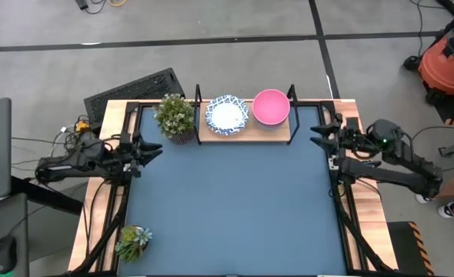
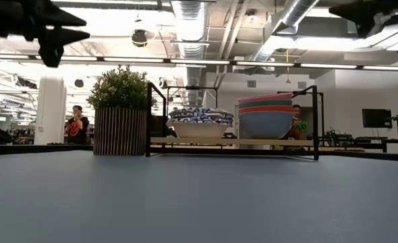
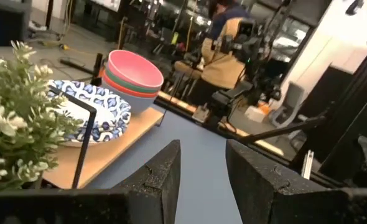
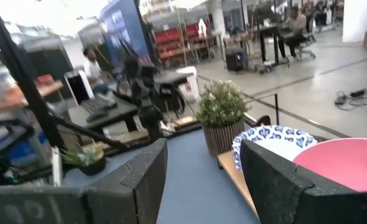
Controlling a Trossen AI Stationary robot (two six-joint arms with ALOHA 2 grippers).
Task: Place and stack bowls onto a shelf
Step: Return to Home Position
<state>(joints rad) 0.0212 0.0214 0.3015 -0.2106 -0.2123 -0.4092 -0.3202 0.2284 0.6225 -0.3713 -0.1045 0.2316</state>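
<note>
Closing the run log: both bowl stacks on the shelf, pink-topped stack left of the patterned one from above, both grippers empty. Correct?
One error: the high view shows the pink-topped stack right of the patterned bowls, not left. Both sit on the shelf; left gripper and right gripper are empty.

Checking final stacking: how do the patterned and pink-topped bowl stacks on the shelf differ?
The blue-patterned white bowl stack sits lower; the pink-topped bowl stack rises taller, showing several coloured rims. The patterned one stands nearer the potted plant. Both rest on the wooden shelf.
</note>
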